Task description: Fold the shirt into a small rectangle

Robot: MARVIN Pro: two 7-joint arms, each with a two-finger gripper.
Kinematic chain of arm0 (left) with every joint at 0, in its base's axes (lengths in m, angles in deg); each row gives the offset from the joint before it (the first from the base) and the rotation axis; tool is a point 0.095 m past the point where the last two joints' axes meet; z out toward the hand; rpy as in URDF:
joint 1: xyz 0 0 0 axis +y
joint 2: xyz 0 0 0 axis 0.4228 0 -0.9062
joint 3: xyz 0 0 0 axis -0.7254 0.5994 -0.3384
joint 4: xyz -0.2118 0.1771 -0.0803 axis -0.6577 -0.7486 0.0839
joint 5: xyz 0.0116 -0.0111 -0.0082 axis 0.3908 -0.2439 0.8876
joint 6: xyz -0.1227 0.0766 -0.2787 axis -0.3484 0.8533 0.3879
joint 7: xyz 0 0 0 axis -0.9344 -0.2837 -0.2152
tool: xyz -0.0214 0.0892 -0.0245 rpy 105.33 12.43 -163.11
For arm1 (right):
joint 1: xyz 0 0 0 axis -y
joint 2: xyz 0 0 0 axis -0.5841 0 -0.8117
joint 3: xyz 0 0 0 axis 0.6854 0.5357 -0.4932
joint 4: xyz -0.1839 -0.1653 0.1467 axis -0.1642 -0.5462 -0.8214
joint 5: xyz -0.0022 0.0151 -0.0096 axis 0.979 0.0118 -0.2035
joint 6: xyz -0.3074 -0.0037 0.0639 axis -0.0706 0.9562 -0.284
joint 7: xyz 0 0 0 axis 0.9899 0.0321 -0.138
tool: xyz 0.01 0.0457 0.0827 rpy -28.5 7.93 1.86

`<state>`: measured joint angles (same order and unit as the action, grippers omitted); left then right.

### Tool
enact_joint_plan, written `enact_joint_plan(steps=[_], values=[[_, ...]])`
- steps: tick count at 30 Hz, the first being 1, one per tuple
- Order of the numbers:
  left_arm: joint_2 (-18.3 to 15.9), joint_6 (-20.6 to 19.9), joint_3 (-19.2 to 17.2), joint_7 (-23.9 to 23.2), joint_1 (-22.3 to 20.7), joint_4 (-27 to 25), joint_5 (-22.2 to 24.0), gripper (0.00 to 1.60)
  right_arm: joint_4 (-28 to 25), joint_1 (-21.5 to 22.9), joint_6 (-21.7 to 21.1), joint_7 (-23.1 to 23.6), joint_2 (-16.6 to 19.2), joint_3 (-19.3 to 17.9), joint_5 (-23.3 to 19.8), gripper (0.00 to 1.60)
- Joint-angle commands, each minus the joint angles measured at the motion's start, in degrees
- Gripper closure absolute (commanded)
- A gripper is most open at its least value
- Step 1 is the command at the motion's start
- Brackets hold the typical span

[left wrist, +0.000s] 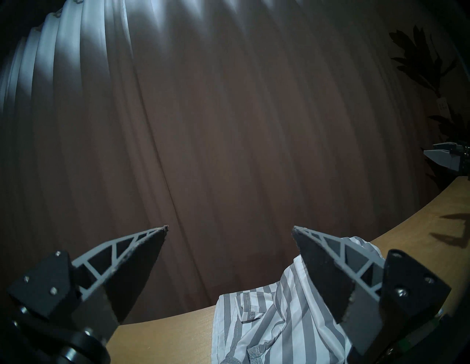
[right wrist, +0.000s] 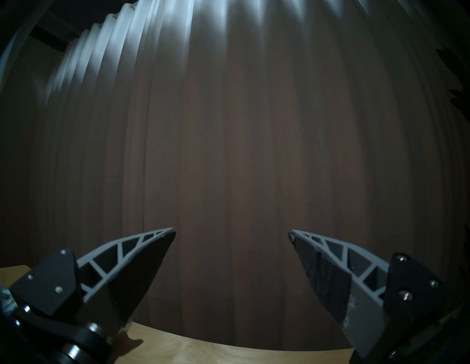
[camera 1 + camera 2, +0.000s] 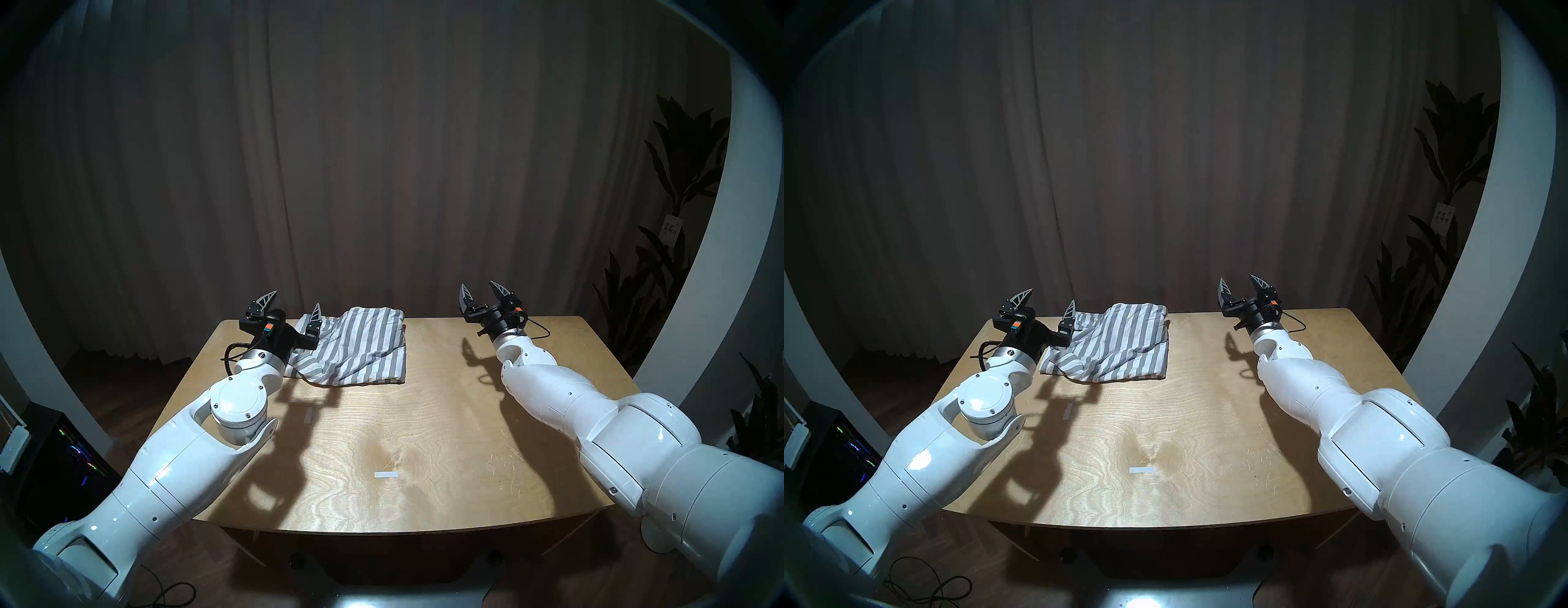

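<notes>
A dark cabinet with coloured lights (image 3: 63,458) stands on the floor at far left, beside a pale wooden counter (image 3: 424,446) set before a brown pleated curtain (image 3: 382,148). Above the counter's far left part, the left end effector (image 3: 296,305) hangs with its two ribbed grey fingers (image 1: 132,256) spread wide and nothing between them, pointing roughly level toward the curtain. The shirt (image 3: 360,348) (grey and white stripes, loosely gathered into a rough rectangle with rumpled folds along its left and near sides) lies on the far half of the counter, just right of that end effector; from the head camera the inner finger overlaps the cloth's far left corner, while the left wrist view shows the fabric below and behind the finger, and contact cannot be confirmed. Two small pale strips of tape (image 3: 387,474) mark the bare wood nearer the robot. Farther right, well apart from the shirt and across open counter, the right end effector (image 3: 481,291) is raised above the far right part, fingers likewise parted and empty, tips angled slightly upward. A leafy plant (image 3: 679,178) stands in shadow at far right.
</notes>
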<state>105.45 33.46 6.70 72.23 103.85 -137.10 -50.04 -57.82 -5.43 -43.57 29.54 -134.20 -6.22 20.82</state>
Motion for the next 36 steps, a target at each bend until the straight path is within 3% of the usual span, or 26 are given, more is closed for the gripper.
enact_joint_plan(steps=[1,15,27,36], values=[[0.26,1.81,-0.71,0.01,-2.54,0.68,-1.02,0.0,-0.88,0.86,-0.06,-2.7,-0.02,-0.27,0.26,0.0],[1.28,4.17,-0.97,-1.02,-3.51,4.62,0.07,0.0,-0.85,0.11,-1.85,-8.74,-0.31,-0.31,1.77,0.0],[-1.66,6.21,-1.7,-7.35,-3.79,6.14,2.05,0.0,-1.15,0.2,-4.27,-12.15,-0.52,-0.37,2.84,0.0],[-2.76,7.55,-4.78,-11.85,-5.15,8.62,6.88,0.0,-1.84,-0.09,-6.87,-15.26,-1.13,0.04,4.39,0.0]])
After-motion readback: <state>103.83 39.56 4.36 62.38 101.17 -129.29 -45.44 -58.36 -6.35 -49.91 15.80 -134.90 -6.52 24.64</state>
